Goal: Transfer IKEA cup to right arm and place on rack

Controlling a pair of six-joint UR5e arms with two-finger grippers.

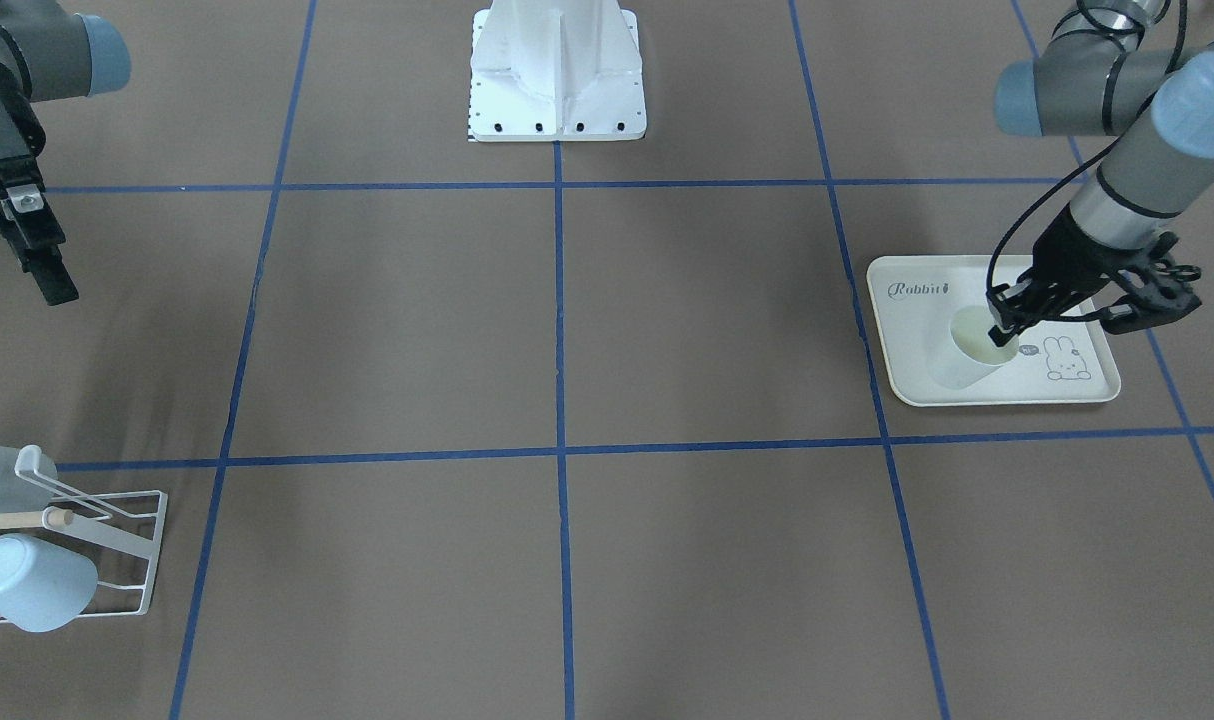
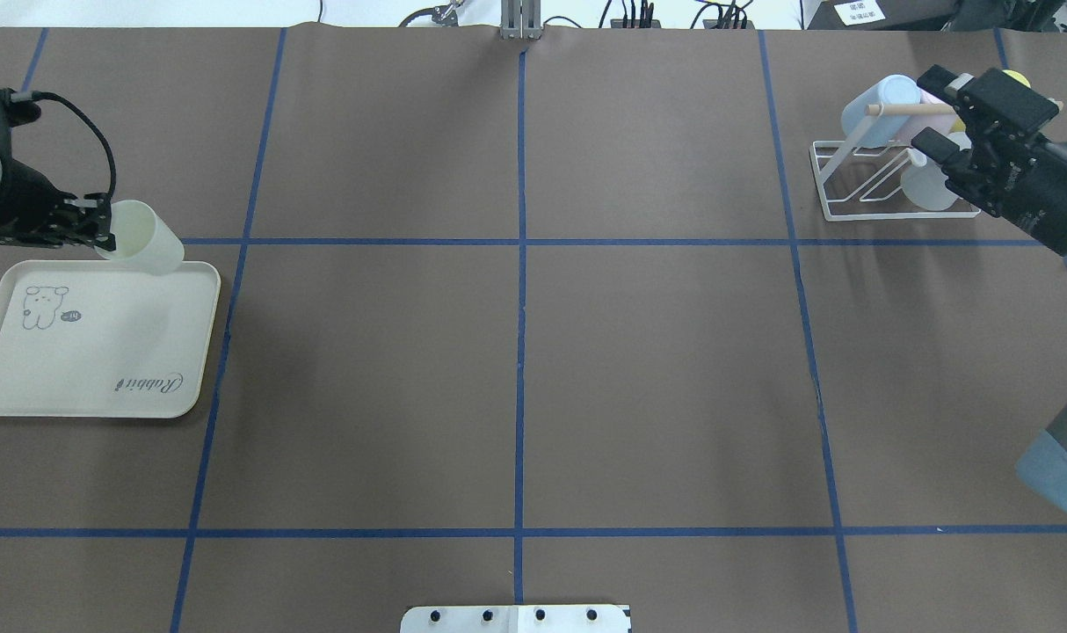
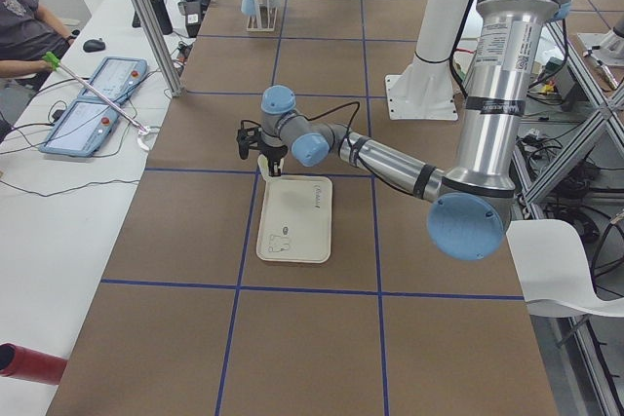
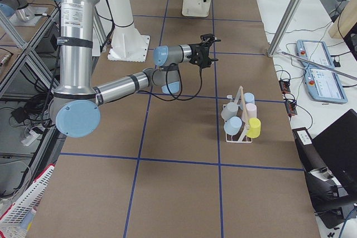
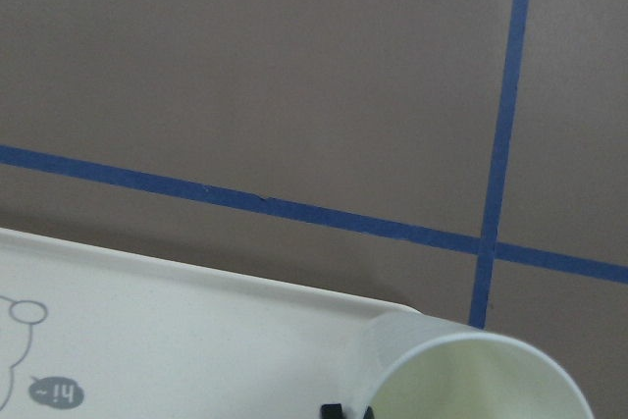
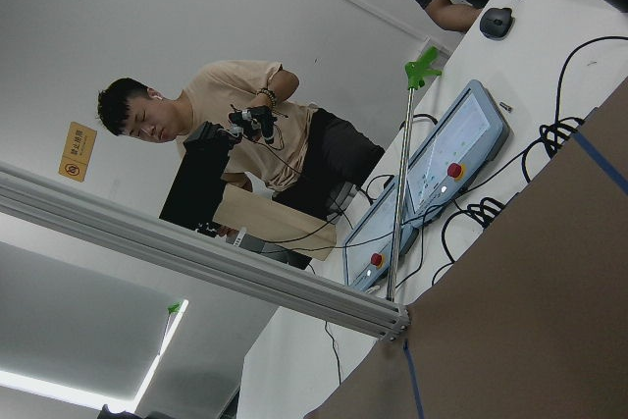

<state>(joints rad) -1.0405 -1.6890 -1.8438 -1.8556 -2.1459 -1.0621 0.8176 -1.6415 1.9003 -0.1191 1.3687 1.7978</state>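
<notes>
The IKEA cup (image 2: 142,246) is cream-white and tilted, mouth toward the arm, over the far edge of the rabbit-print tray (image 2: 94,352). My left gripper (image 2: 101,236) is shut on its rim, also seen from the front as the left gripper (image 1: 1005,328) on the cup (image 1: 969,355). The left wrist view shows the cup's mouth (image 5: 476,380) at the bottom edge. The white wire rack (image 2: 850,198) stands far right with several cups on its prongs. My right gripper (image 2: 927,112) hovers open above the rack and holds nothing.
Blue tape lines grid the brown table. The robot's white base (image 1: 557,70) sits at mid-table on the robot's side. The rack (image 1: 117,560) holds a light blue cup (image 1: 27,582) near the operators' edge. People and control tablets (image 3: 93,104) are beyond the table.
</notes>
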